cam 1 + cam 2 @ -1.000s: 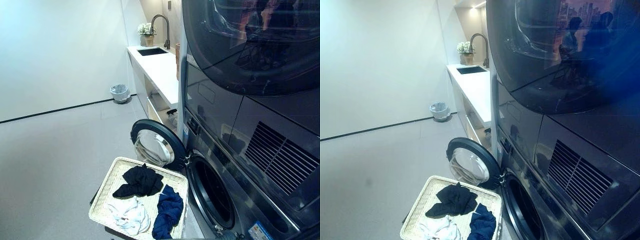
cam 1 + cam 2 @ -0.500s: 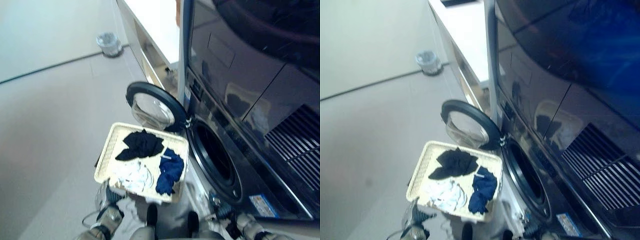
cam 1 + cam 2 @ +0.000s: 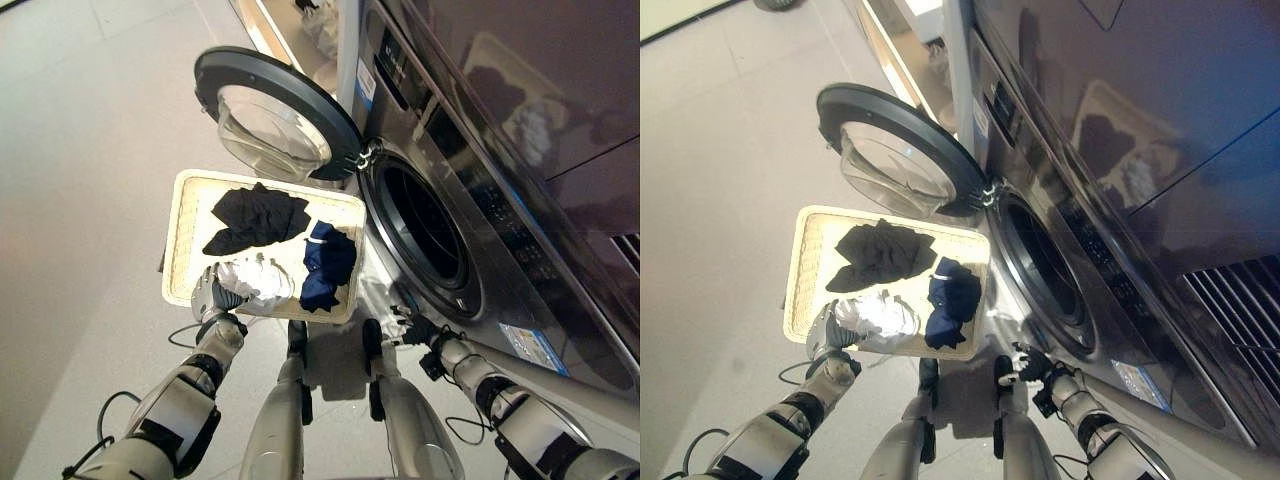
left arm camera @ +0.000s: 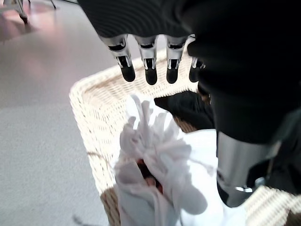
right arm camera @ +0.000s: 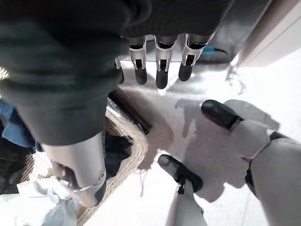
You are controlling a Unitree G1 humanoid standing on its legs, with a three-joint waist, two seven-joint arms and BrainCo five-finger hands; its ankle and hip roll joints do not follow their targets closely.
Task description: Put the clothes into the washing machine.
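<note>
Basket (image 3: 185, 235): on the floor beside the washer (image 3: 470, 200), below its open door (image 3: 275, 115).
Black cloth (image 3: 255, 217): in the basket, at the end nearest the door.
Blue cloth (image 3: 325, 267): in the basket, on the side nearest the washer drum (image 3: 425, 235).
White cloth (image 4: 160, 169): in the basket, at the end farthest from the door.
Left hand (image 4: 157, 63): fingers straight and apart, just above the white cloth at the basket's edge, holding nothing.
Right hand (image 5: 157, 66): fingers straight, empty, low in front of the washer, beside the basket.
</note>
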